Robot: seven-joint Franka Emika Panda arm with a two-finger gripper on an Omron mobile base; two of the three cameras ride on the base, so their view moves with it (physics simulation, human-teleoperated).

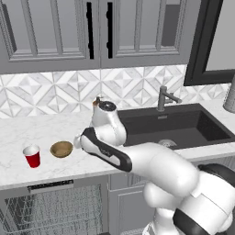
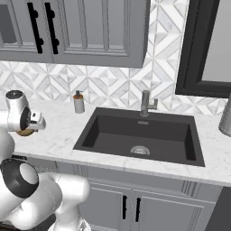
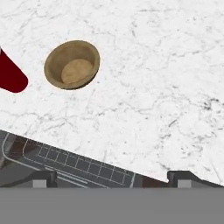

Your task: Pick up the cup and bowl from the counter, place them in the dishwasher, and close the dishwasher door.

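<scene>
I have the pincer (image 3: 112,177) spread wide and empty, hovering over the marble desk (image 3: 153,78), with only the two dark fingertips (image 3: 41,178) poking up at the bottom of the hand view. The wooden bowl (image 3: 72,64) sits upper left in that view, and the red party cup (image 3: 12,74) is cut off at the left edge just beside it; in the left base view the cup stands at lower left and the bowl next to it, close but apart. The dishwasher (image 1: 55,206) is open below the desk edge, its wire rack (image 3: 74,159) showing at bottom left of the hand view. My worry: the pincer is off to one side of both items, so a straight descent would close on bare marble. Because cup and bowl stand so near each other, a wide approach to one could nudge the other toward the edge and into the rack or onto the floor. The bowl's shallow, sloped rim looks likely to slip out of a pinch, and the light cup could tip if clipped.
</scene>
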